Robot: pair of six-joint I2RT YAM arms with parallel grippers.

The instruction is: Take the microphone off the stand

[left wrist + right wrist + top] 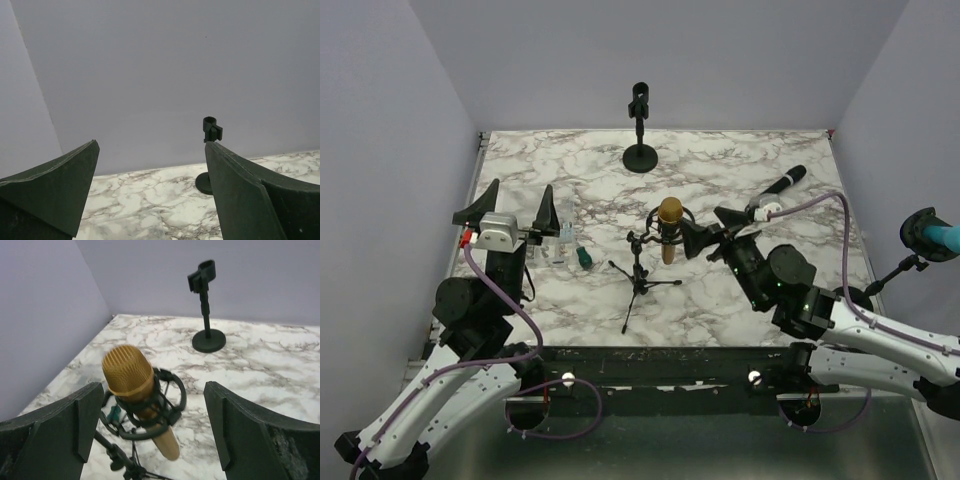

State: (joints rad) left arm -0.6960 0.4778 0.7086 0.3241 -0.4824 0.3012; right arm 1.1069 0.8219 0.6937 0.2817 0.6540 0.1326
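Note:
A gold microphone (669,225) sits tilted in a black shock mount (650,240) on a small tripod stand (640,285) at mid-table. In the right wrist view the microphone (131,375) and its mount (172,407) lie between and just ahead of the fingers. My right gripper (712,230) (154,390) is open just right of the microphone, and its pads stand clear of it on both sides. My left gripper (515,205) (150,145) hangs open and holds nothing over the table's left side, well away from the stand.
An empty round-base clip stand (640,130) (212,129) (205,305) stands at the back centre. A black microphone (780,188) lies at the back right. A green-handled tool (584,256) and a clear plastic piece (560,240) lie left of the tripod. A teal object (930,232) sits beyond the right edge.

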